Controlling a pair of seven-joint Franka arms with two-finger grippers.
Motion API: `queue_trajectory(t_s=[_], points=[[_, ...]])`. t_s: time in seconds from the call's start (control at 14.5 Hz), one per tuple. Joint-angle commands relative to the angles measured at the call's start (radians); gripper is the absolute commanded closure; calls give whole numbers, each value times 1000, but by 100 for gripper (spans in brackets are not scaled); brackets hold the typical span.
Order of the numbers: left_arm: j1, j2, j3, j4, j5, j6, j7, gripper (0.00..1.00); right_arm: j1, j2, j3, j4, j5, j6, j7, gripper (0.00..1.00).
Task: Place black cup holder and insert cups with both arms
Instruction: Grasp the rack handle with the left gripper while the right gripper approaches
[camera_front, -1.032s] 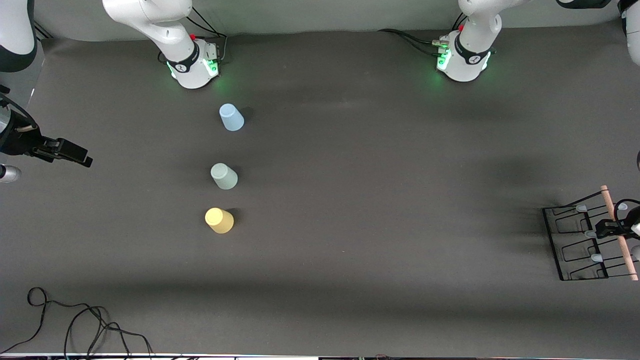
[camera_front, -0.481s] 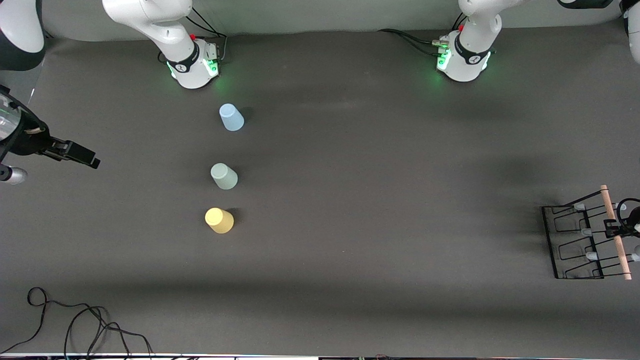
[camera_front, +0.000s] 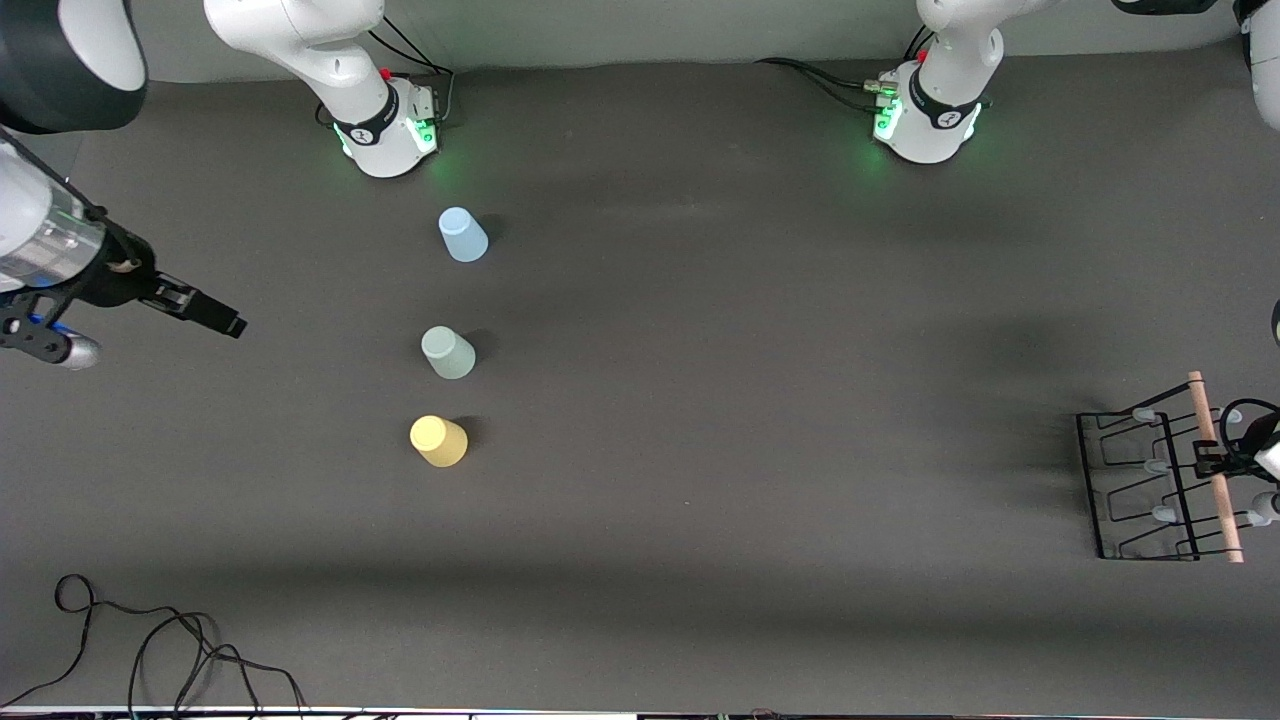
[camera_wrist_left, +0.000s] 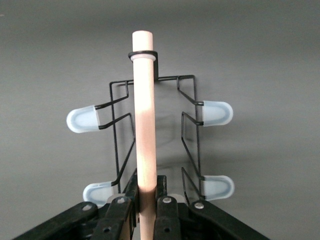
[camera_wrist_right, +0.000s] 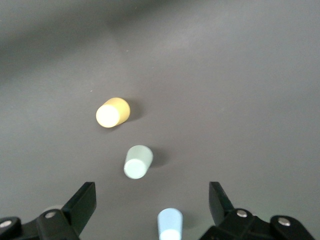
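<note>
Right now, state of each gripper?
Left gripper: shut on the wooden rod handle of the black cup holder.
Right gripper: open, empty, above the table near the cups.

Closed within the last second: left gripper (camera_wrist_left: 148, 216), fingers (camera_wrist_left: 120, 214) now clamped on the wooden rod handle (camera_front: 1215, 466) of the black cup holder (camera_front: 1150, 487). Shifted a little since then: holder and handle, toward the right arm's end of the surface. Swung farther in over the surface toward the cups: right gripper (camera_front: 215, 318).
</note>
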Motion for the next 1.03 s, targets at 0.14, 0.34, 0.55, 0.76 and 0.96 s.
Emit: queue_trajectory(t_s=[0.14,0.34,0.55,0.76,0.96], points=[[-121,-109,-2,-3,-36,-175,-176,100,58,69,-5,20,38,43,91,0],[-233,-156,-2,-43,-36,-176,-332,100,80,109,-5,1,38,103,90,0],[-335,-178,-2,-45,-36,-216,-475,100,104,115,-5,-91,38,250,90,0],[-430,-199,-2,-43,-36,-242,-614,100,113,164,-5,-115,38,328,76,0],[-548,-195,-2,-43,-36,-226,-798,100,152,250,-5,-114,40,402,76,0]])
